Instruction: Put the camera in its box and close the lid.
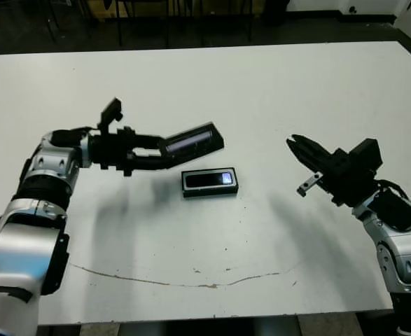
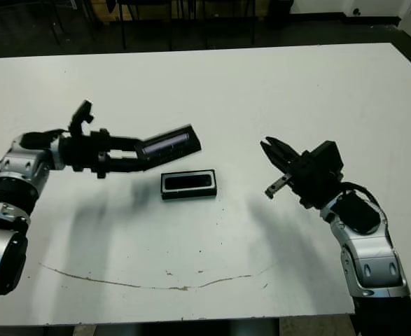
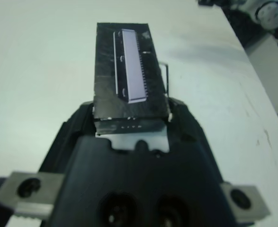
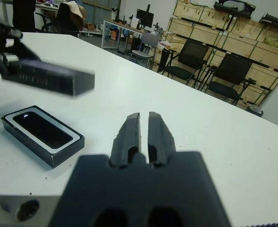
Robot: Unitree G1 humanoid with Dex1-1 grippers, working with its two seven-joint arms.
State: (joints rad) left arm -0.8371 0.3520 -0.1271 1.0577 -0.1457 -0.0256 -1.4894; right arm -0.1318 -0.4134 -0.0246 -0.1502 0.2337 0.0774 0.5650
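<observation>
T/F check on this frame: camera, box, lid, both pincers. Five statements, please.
1. The camera lies in the box. True.
2. The lid is on the box. False: the left pincer holds it in the air, above and beside the box.
3. The right pincer holds the camera. False: it is shut on nothing, apart from the box.
4. The box sits on the table between the two arms. True.
5. The lid lies flat on the table. False: it is lifted and tilted.
</observation>
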